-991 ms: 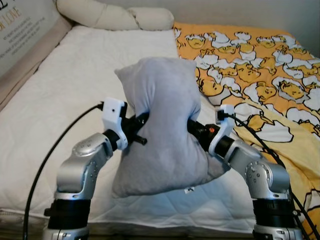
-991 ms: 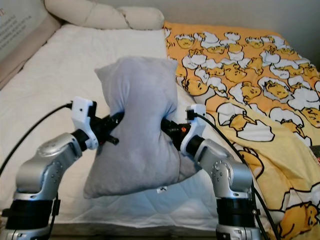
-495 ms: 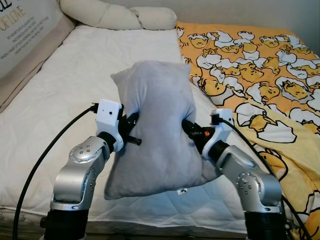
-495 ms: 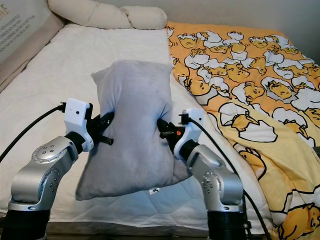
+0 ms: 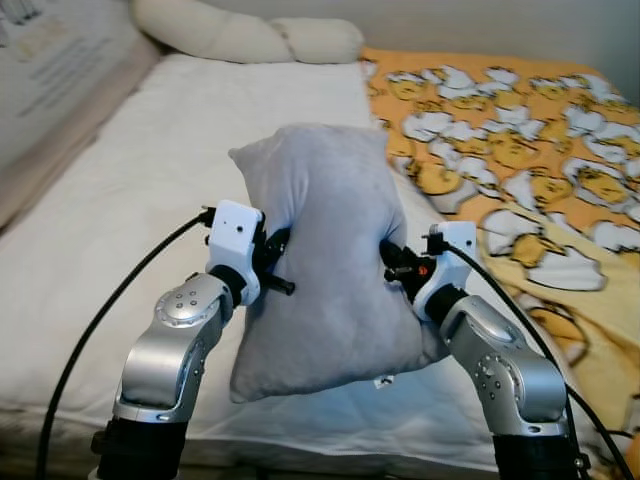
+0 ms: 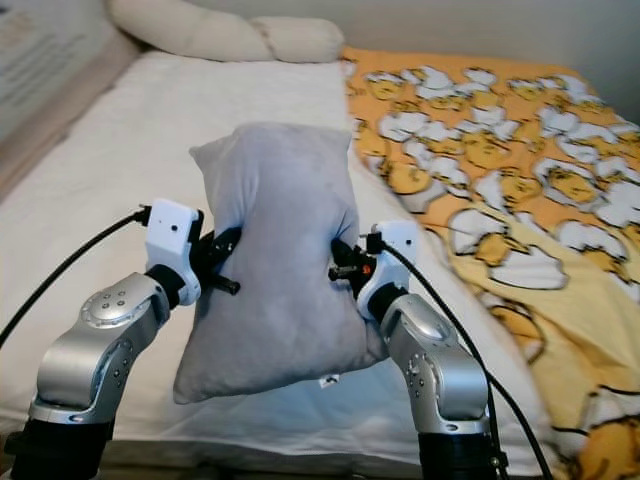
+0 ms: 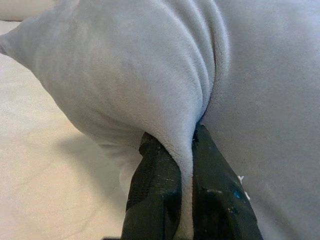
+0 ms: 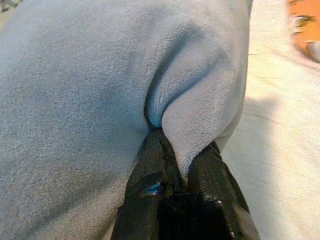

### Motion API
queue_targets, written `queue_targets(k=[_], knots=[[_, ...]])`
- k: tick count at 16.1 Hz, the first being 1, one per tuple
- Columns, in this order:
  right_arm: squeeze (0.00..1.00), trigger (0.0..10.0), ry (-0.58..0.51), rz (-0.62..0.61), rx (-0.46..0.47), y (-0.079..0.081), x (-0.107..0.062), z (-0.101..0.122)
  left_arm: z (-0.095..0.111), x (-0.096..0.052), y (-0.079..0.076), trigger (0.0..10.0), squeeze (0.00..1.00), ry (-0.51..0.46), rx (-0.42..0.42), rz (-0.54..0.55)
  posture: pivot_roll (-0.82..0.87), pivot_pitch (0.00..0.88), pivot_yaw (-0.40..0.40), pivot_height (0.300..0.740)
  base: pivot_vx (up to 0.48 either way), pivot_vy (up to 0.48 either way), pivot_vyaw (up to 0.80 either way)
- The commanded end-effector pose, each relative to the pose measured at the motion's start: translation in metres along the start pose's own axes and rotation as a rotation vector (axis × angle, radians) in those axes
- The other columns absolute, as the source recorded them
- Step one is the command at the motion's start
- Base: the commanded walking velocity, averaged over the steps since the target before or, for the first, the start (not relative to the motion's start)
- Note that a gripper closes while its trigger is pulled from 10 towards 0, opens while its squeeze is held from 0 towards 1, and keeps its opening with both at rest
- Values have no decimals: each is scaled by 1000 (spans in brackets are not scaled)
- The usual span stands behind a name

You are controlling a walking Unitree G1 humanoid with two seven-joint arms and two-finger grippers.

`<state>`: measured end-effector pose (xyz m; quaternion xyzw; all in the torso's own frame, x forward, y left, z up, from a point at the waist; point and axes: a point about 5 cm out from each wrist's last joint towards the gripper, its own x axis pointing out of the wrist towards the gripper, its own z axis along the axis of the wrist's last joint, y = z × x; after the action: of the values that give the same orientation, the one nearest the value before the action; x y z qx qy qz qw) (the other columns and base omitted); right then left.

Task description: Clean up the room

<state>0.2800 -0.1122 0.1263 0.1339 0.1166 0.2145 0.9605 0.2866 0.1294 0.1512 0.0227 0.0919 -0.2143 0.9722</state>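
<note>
Nearest the viewer, two silver arms rise from the bottom corners of the frame and meet at its centre, holding a grey pillow (image 5: 325, 255) upright between them, clear of the bed.

The left gripper (image 7: 182, 145) is clamped tight on a pinched fold of the pillow's left edge, and its two black fingers (image 7: 152, 190) have only a thin ridge of plush between them. The right gripper (image 8: 182, 150) bites a similar fold on the opposite edge, its fingers (image 8: 150, 170) closed just as narrowly.

The pillow is soft, fuzzy fleece, roughly rectangular but squeezed to a waist where it is gripped, with a pointed corner at upper left and a sagging, bulging lower half. A small white tag hangs at its bottom edge.

The likely risk is slippage: each grip holds only a thin pleat of cover fabric, not the stuffing, so the fabric could pull free on either side. If one side lets go, the pillow would swing from the other and might drop to the floor in front of the bed.

Behind it lies a white quilted mattress (image 5: 150, 170), lightly puckered. An orange blanket (image 5: 520, 150) printed with white and yellow cartoon shapes covers the right side. At the top of the frame, a long cream bolster (image 5: 250, 38) rests at the head of the bed.
</note>
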Motion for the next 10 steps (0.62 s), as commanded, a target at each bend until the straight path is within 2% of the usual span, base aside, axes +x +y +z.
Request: queue_targets(k=[1,4,7,10], knots=[[0,10000,-45,12,-36,8,0,7,9,1,-2,10000,0,-29,22,-12,-37,0,-30,740,0,341,0],[0,10000,-59,-41,-72,3,-4,5,9,3,-2,10000,0,-24,42,-7,-34,0,-30,740,0,341,0],[0,10000,-66,4,6,2,-6,6,9,3,-2,10000,0,-21,50,-18,-33,0,-31,740,0,344,0],[0,10000,-65,7,16,3,-6,3,8,2,0,10000,0,-13,63,-17,-24,0,-38,740,0,341,0]])
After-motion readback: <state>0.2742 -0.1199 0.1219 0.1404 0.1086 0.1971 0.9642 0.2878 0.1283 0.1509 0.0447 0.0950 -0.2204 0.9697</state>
